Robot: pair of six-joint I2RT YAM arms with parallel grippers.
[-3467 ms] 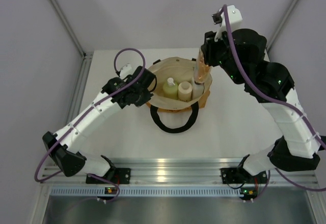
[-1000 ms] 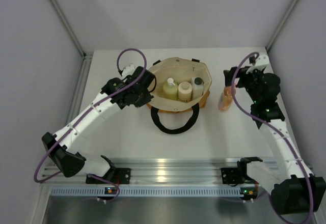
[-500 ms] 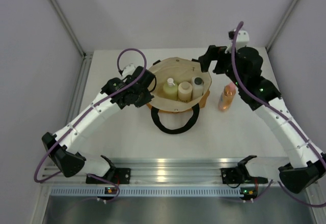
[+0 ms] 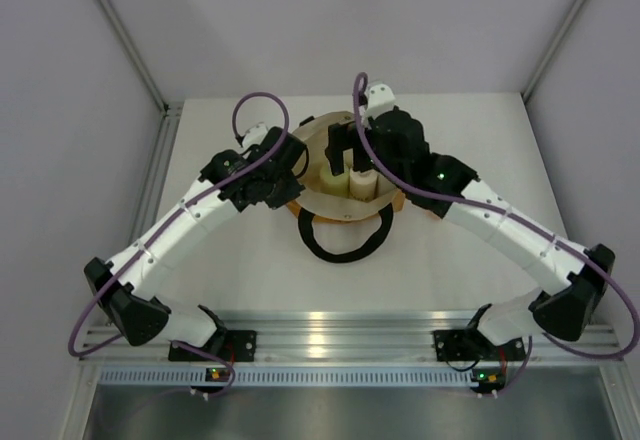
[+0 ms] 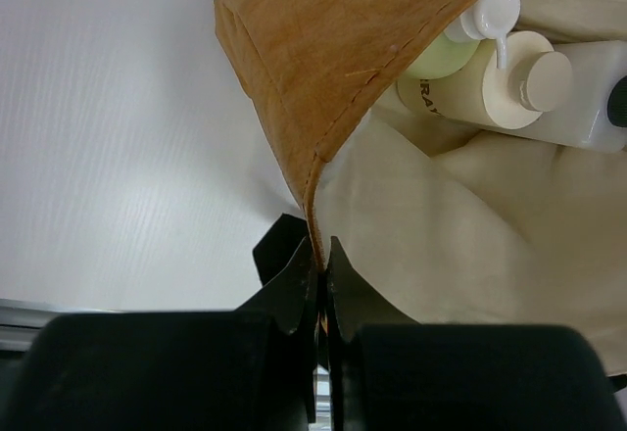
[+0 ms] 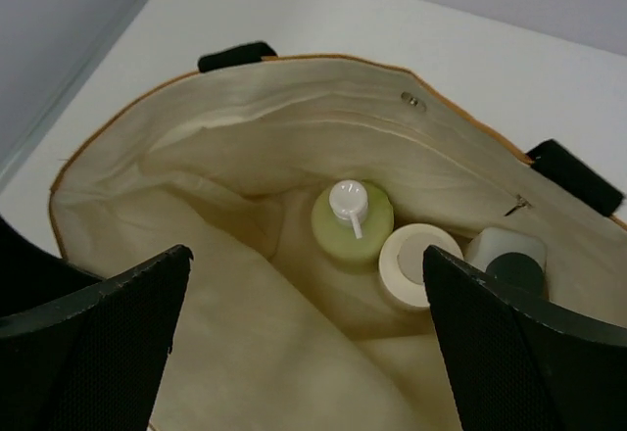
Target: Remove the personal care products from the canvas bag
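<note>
In bag (image 6: 294, 108), left to right: pump bottle (image 6: 351, 221); short cylinder (image 6: 418, 267); capped bottle (image 6: 510, 261).

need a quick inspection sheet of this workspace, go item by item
surface: white table, no spills seen
job's things: canvas bag open; inside, yellow-green bottle, cream cylinder, clear bottle with black cap
clutter: nothing seen
grippers: left gripper, jaws shut on the bag rim; right gripper, jaws open over the bag mouth
cables: purple cable along each arm, loose loops
surroundings: grey walls, metal rail at near edge
</note>
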